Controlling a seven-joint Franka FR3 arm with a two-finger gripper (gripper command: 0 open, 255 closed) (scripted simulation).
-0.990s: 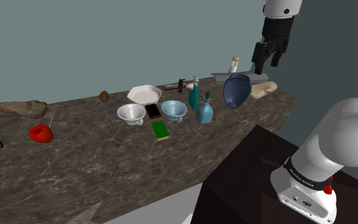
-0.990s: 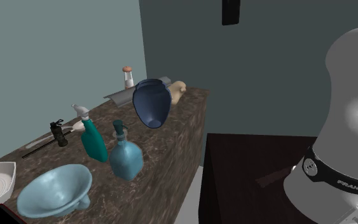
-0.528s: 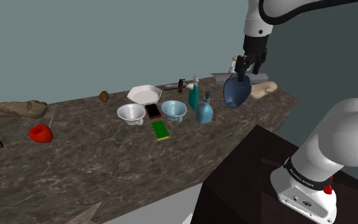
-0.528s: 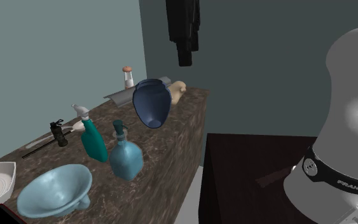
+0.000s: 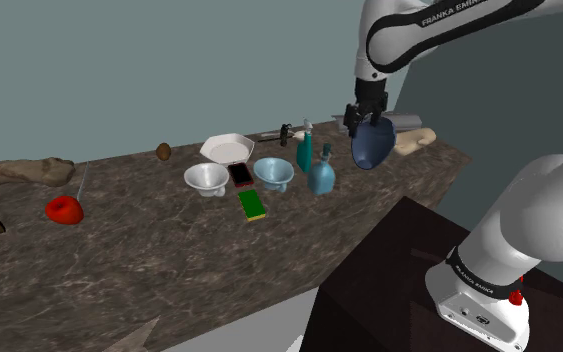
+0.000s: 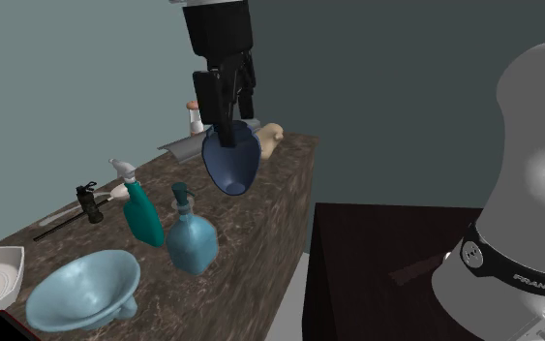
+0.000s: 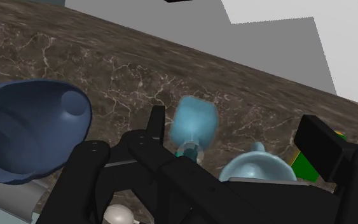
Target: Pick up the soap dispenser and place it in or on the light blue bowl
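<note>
The soap dispenser [image 5: 320,175], a pale blue flask, stands upright just beside the light blue bowl [image 5: 273,172]. Our gripper [image 5: 367,112], its 2 fingers spread and empty, hangs over the dark blue bowl [image 5: 373,143]. We judge the dispenser lies down and toward the shoulder view's left.

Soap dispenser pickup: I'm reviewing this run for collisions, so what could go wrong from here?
1. The open gripper hangs right at the rim of the tilted dark blue bowl. Heading for the soap dispenser, it may knock that bowl over.
2. The teal spray bottle stands close beside the dispenser, so a finger may bump it during the grasp.
3. The dispenser is taller than the light blue bowl and may topple out once released.
</note>
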